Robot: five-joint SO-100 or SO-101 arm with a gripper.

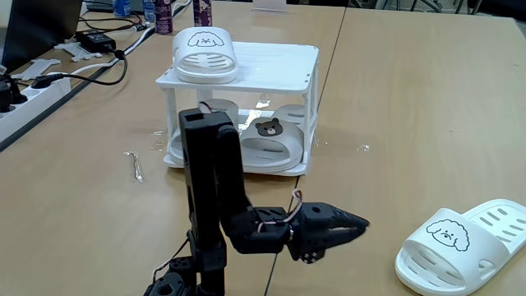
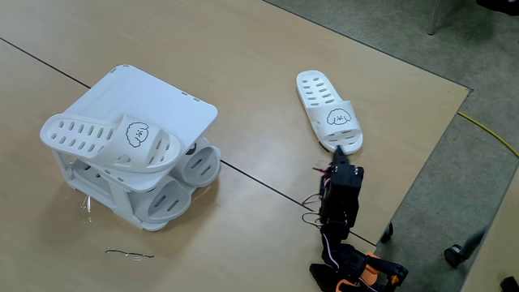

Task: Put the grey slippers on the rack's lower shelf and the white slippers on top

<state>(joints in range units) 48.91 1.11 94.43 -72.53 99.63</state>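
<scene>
Take the small white plastic two-tier rack (image 1: 283, 76) as your landmark, and read the fixed view that looks over the arm's back, from left to right. On the left part of its flat top lies one white rubber slipper (image 1: 205, 54) with a black-outline puppy face; it leaves the right part of the top bare, which looks like room kept for its mate. Below it, on the glossy lower shelf (image 1: 246, 168), the two grey slippers (image 1: 271, 146) sit side by side, one brown bear-head charm facing you, so that half of the job looks done. Nearer you than the rack, the black arm bends low over the wooden desk (image 1: 411, 99), and its gripper (image 1: 352, 223) points right toward the second white puppy slipper (image 1: 464, 245), which lies well right of the rack and apart from the tip. Your jaws look closed to a point and hold nothing. Judging by this, your next move is to open and reach for that slipper's strap.
</scene>
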